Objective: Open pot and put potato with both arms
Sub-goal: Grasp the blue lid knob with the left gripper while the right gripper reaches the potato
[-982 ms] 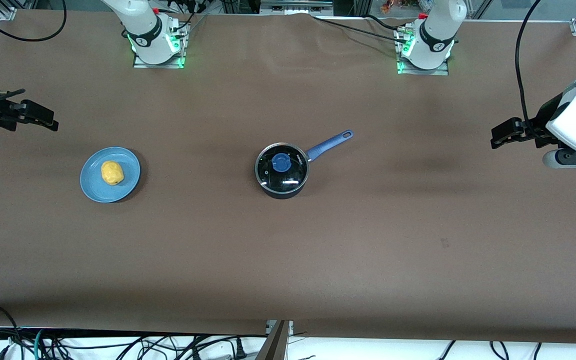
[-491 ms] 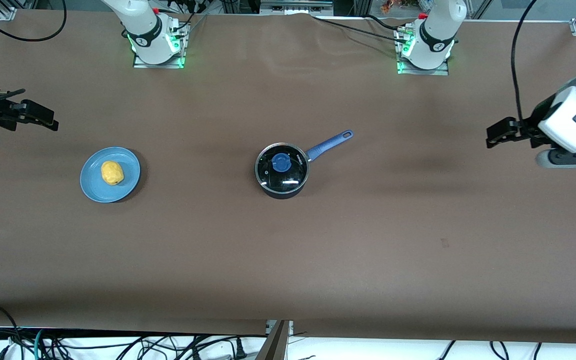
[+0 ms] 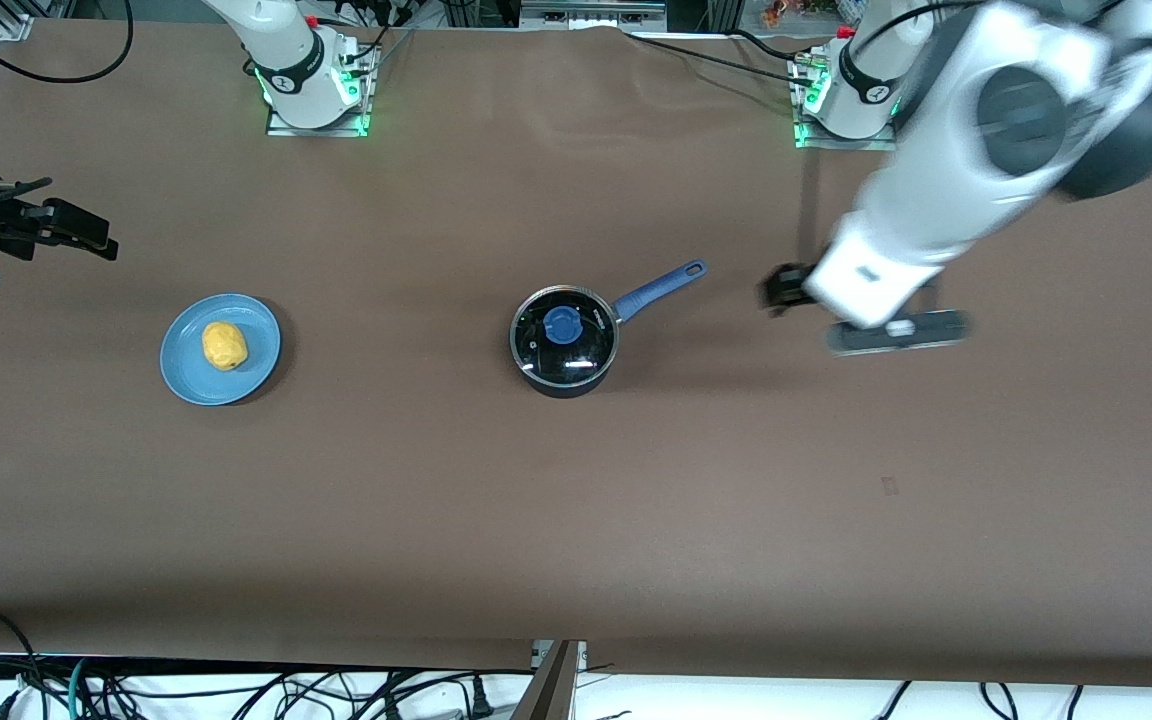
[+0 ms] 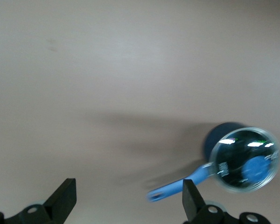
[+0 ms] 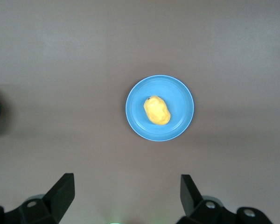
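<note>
Since 0.5 s ago the left arm has swung in from the table's edge; left gripper (image 3: 781, 290) now hangs over bare cloth just off the tip of the pot's blue handle (image 3: 658, 288), forearm stretched high over the table from its base. Its fingers (image 4: 64, 198) are spread wide, nothing between them. Right gripper (image 3: 86, 238) hasn't shifted, waiting at the right arm's end of the table, fingers (image 5: 63, 189) also parted and empty.

Pot (image 3: 564, 340) sits mid-table, glass lid w/ blue knob (image 3: 562, 325) on. Potato (image 3: 224, 345) lies on the light-blue plate (image 3: 258, 375), toward the right arm's end.

Brown cloth table (image 3: 576, 520); cables along the front edge.

Right wrist view looks straight down on plate + potato (image 5: 157, 110); left wrist view gets pot and lid (image 4: 245, 159), blurred.
</note>
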You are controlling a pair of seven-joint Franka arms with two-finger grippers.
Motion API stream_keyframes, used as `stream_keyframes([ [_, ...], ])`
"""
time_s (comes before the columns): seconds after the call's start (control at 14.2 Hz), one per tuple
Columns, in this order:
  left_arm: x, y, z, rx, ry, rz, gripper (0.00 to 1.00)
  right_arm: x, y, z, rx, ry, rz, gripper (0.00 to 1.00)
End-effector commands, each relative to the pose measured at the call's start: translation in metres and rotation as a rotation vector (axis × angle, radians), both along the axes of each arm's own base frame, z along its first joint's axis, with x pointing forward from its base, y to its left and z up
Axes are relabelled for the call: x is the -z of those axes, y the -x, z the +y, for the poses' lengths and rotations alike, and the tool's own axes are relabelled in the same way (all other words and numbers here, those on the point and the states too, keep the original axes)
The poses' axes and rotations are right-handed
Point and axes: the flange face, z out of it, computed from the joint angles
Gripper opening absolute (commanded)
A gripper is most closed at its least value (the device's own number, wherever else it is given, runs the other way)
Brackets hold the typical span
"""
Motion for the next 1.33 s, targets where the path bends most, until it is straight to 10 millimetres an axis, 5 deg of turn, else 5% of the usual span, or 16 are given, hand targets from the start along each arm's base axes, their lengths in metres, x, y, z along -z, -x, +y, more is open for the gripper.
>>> stream_keyframes([
  [0.0,0.037,0.007,-0.065,-0.072,0.020,-0.004,1.00,-0.001,0.005,-0.001,-0.004,0.005,0.019,1.00],
  [0.42,0.126,0.032,-0.188,-0.086,0.073,-0.044,1.00,0.002,0.006,-0.002,-0.003,0.007,0.033,1.00],
  [0.56,0.148,0.037,-0.208,-0.077,0.027,-0.076,1.00,0.022,-0.001,-0.002,0.003,0.008,0.078,1.00],
  [0.77,0.169,0.051,-0.226,-0.046,0.016,-0.079,1.00,0.092,-0.020,-0.005,-0.028,0.004,0.199,1.00],
  [0.91,0.179,0.053,-0.229,-0.025,-0.004,-0.097,1.00,0.121,-0.026,-0.008,-0.130,0.013,0.199,1.00],
  [1.26,0.204,0.063,-0.238,-0.028,-0.029,-0.084,1.00,0.226,-0.004,-0.029,-0.394,0.050,0.066,1.00],
])
